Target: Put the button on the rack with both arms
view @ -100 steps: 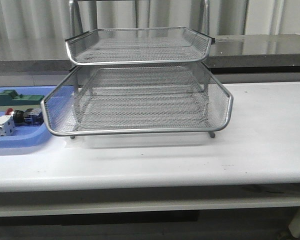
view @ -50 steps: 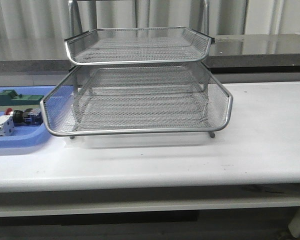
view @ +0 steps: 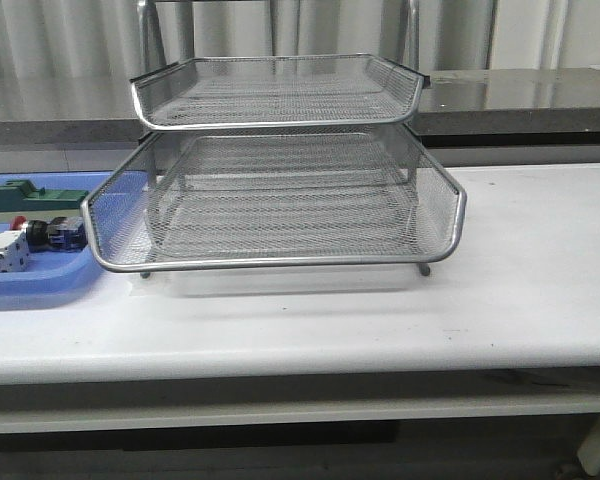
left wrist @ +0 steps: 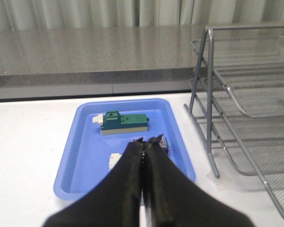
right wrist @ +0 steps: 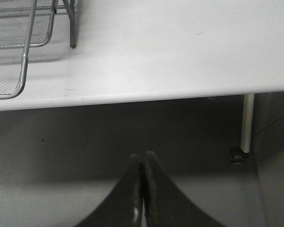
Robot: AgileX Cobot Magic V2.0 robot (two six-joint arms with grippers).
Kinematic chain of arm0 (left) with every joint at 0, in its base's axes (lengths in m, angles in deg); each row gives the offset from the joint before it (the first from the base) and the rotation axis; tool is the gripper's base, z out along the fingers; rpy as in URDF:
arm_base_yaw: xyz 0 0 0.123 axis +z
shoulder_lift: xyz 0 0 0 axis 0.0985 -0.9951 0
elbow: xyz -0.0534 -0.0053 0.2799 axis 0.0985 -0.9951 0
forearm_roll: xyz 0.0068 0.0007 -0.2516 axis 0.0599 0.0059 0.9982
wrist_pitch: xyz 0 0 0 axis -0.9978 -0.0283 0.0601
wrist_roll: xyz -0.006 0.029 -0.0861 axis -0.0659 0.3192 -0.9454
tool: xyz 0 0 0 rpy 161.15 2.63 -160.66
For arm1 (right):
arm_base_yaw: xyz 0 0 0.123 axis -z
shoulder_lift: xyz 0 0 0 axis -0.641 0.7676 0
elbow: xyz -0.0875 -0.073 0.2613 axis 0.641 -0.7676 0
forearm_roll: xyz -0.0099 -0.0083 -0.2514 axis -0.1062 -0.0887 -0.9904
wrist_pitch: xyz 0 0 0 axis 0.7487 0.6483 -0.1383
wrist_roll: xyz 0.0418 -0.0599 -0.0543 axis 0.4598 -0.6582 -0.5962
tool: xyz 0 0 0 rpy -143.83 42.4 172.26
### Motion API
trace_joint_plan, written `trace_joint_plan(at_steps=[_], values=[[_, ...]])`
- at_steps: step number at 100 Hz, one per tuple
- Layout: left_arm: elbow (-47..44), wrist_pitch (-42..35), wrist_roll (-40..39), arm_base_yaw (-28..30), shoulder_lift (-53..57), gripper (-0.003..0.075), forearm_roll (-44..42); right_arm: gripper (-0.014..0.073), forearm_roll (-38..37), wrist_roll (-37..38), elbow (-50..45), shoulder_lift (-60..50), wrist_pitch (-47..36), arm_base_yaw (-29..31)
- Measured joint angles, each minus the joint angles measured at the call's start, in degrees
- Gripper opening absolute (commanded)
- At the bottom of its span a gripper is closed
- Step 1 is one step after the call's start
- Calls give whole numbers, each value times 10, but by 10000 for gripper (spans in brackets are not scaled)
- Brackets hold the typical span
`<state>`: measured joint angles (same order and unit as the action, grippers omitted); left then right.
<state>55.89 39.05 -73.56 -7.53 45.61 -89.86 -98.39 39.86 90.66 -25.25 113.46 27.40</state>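
The button [view: 50,234], with a red head, black body and blue rear block, lies in the blue tray [view: 40,280] at the table's left. In the left wrist view only its blue end [left wrist: 164,143] shows past my fingertips. My left gripper [left wrist: 145,140] is shut and empty, held well above table height, back from the tray and the button. The silver wire-mesh rack [view: 280,170] stands mid-table; it also shows in the left wrist view [left wrist: 246,118] and the right wrist view [right wrist: 19,42]. My right gripper [right wrist: 143,154] is shut and empty, above and in front of the table edge. Neither arm shows in the front view.
The blue tray [left wrist: 80,156] also holds a green rectangular block [left wrist: 124,123] and a white boxy component [left wrist: 114,161]; both also show in the front view, the green block [view: 35,199] and the white component [view: 5,255]. A table leg [right wrist: 246,124] stands at the right.
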Motion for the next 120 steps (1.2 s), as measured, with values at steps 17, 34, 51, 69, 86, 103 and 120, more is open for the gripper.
trace_joint_plan(at_steps=[17, 34, 51, 69, 86, 103, 120], values=[[95, 54, 0, 0, -133, -20, -51, -67, 0, 0, 0, 0, 0, 0], [174, 136, 0, -4, -248, -20, -58, -67, 0, 0, 0, 0, 0, 0], [235, 195, 0, -5, -339, -20, -58, -67, 0, 0, 0, 0, 0, 0], [274, 235, 4, -5, -397, -20, -58, -67, 0, 0, 0, 0, 0, 0], [287, 253, 36, -5, -416, 113, -58, -67, 0, 0, 0, 0, 0, 0], [288, 277, 73, -6, -417, 522, -58, -67, 0, 0, 0, 0, 0, 0], [288, 291, 80, -6, -417, 639, -58, -67, 0, 0, 0, 0, 0, 0]])
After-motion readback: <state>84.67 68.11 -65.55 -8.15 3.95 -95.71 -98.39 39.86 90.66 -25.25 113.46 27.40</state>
